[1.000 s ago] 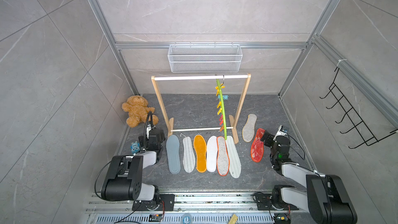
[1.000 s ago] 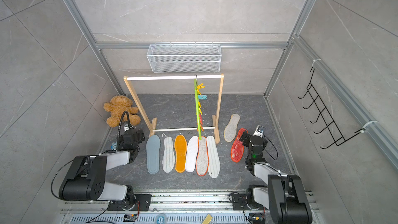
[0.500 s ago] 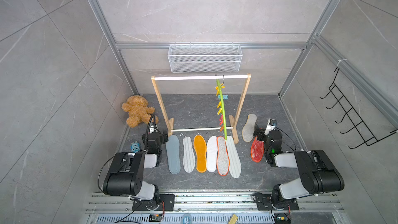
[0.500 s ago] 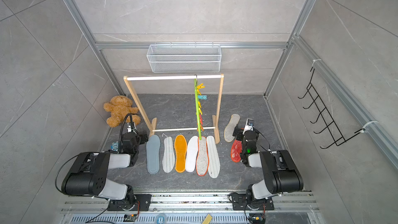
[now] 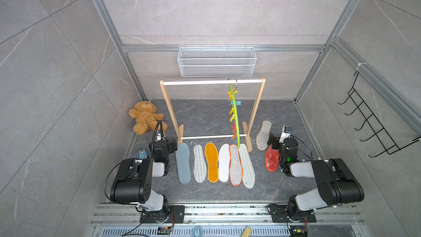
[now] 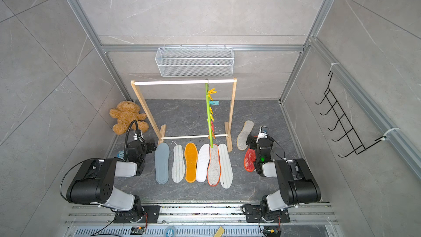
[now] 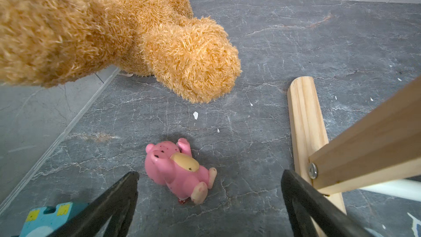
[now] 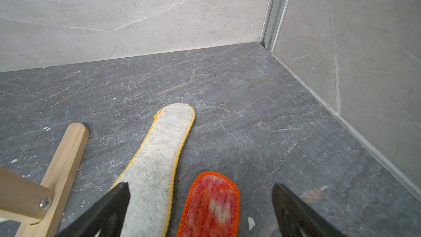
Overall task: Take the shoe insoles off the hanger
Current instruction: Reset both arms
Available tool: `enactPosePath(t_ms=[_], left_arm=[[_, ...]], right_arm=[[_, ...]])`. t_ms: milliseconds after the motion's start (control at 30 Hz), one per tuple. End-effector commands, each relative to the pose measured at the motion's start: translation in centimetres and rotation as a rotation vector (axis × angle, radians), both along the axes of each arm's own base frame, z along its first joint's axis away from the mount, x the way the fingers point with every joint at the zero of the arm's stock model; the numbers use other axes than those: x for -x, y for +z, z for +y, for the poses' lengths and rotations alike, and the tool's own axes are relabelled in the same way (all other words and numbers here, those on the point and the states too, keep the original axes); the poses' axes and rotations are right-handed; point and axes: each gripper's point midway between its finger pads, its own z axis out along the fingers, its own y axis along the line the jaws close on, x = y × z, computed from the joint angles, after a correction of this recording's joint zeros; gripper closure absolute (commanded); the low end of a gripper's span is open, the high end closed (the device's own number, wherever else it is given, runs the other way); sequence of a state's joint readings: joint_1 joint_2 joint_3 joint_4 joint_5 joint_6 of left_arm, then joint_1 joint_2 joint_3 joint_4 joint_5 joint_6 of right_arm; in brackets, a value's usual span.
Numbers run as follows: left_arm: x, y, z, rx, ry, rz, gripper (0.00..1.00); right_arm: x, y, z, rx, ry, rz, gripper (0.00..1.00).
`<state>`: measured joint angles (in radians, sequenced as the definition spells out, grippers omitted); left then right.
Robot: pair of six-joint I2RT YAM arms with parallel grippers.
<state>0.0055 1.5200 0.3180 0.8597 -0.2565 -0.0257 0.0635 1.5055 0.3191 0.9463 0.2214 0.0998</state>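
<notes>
Near the tabletop's [image 5: 205, 115] left edge, the left gripper [image 7: 208, 176] is hovering low with its jaws spread wide and gripping nothing. A pink toy figure [image 7: 180, 174] is lying between them, the teddy bear [image 7: 114, 30] is sitting just beyond, and the wooden rack's [image 7: 305, 133] foot is standing close beside one finger. That is the tightest spot. Across the front middle, six shoe insoles [image 5: 211, 162] are lying flat side by side. Behind them the hanger [image 5: 235, 119] is dangling from the rack's white rail [image 5: 211, 82], its clips [image 5: 232, 110] pinching nothing. Toward the right edge, the felt insole [image 8: 157, 156] and the red mesh insole [image 8: 211, 204] are lying just beside each other. The right gripper [image 8: 200, 186] is hanging over the red one, jaws wide apart and empty. The unclipping step is looking finished. The next move is likely only calling for both arms to rise clear without dragging an insole. Open room is lying behind the rack and in the back right corner, though the right wall is standing near.
</notes>
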Motion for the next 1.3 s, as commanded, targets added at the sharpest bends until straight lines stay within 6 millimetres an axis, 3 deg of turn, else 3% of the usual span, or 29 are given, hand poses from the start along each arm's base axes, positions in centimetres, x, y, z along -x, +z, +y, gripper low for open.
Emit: enactPosePath(t_ms=[0,1267], left_arm=[[-1.03,1.98,0.31,0.010,0.016,-0.072,0.00],[-1.04,1.97,0.30,0.010,0.016,-0.071,0.00]], right_arm=[[0.26,0.10,-0.11,0.021,-0.004,-0.007,0.00],[-0.21,-0.11,0.35,0.028,0.022,0.017,0.00]])
